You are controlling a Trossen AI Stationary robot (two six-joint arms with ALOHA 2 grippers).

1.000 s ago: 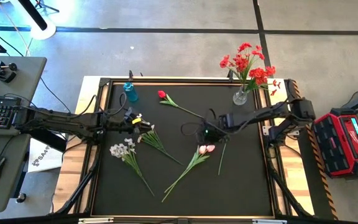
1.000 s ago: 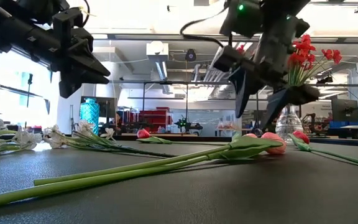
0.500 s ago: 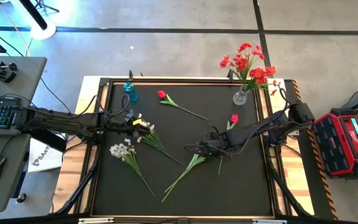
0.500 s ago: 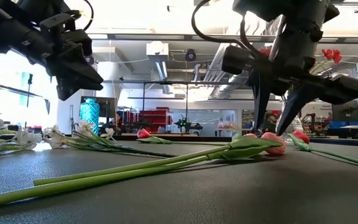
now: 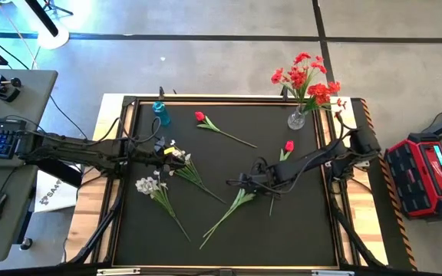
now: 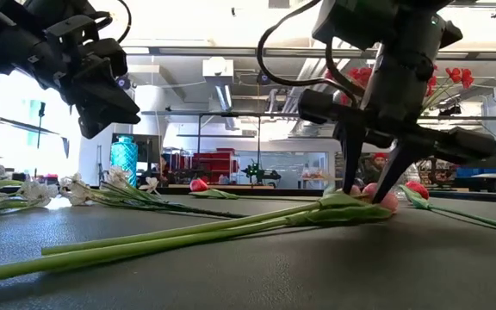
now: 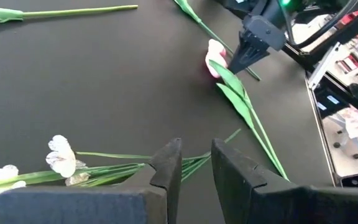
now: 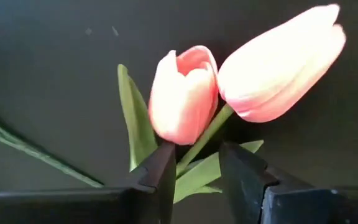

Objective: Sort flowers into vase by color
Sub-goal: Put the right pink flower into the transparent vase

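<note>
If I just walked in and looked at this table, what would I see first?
Probably the bunch of red flowers standing in the glass vase at the table's far right corner. Next, the right gripper down at the middle of the table, its open fingers on either side of the stems of the pink tulips. White blossom sprays lie on the left near the waiting left gripper.

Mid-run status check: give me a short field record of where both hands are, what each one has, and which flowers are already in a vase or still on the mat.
right hand: down at the pink tulips, fingers open astride the stem, not closed yet
left hand: hovering above a white spray, holding nothing
clear vase: red sprays inside
blue vase: no flowers
still on mat: two red buds, second white spray, the tulips
</note>
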